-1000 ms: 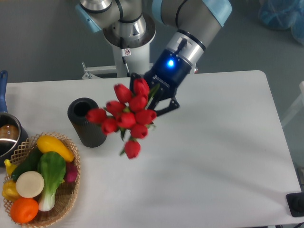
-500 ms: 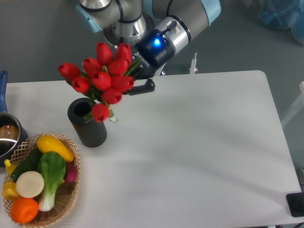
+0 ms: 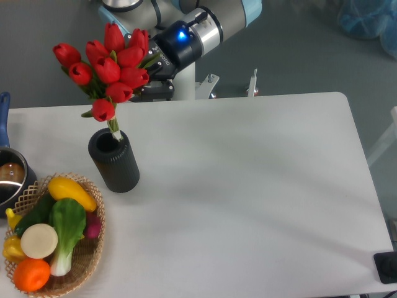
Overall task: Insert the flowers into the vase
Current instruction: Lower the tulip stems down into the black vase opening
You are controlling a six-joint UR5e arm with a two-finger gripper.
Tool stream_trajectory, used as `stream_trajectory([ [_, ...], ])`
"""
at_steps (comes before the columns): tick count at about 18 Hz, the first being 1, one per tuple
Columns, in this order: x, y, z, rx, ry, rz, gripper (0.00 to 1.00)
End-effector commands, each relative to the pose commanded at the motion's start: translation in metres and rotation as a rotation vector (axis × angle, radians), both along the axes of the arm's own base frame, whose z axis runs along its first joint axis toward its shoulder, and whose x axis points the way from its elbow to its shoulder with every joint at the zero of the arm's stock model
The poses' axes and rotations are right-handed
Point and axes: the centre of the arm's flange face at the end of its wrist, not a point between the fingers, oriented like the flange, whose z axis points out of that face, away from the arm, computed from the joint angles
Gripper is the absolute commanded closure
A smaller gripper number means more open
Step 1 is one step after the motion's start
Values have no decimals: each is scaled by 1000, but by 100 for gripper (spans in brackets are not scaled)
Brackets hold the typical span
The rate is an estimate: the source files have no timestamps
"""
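No legible writing is seen on any object. The flowers (image 3: pixel 107 69) are pinched in the gripper (image 3: pixel 149 77) and held above the vase (image 3: pixel 114 159), the lowest stem end reaching its mouth. Compared with half a second earlier, the bunch has been carried up and to the left. The white table (image 3: pixel 260 186) also bears a wicker basket (image 3: pixel 87 264) and a metal pot (image 3: pixel 9 177); grey floor lies behind.

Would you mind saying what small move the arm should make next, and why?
Probably a straight, slow descent: the gripper holds the flowers above the vase, and the stem tips appear to sit just at its mouth, so lowering should slide them in.
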Motion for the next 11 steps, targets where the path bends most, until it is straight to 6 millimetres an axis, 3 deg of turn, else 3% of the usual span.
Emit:
stream_trajectory([
  [11, -3, 7, -16, -20, -19, -10, 95],
])
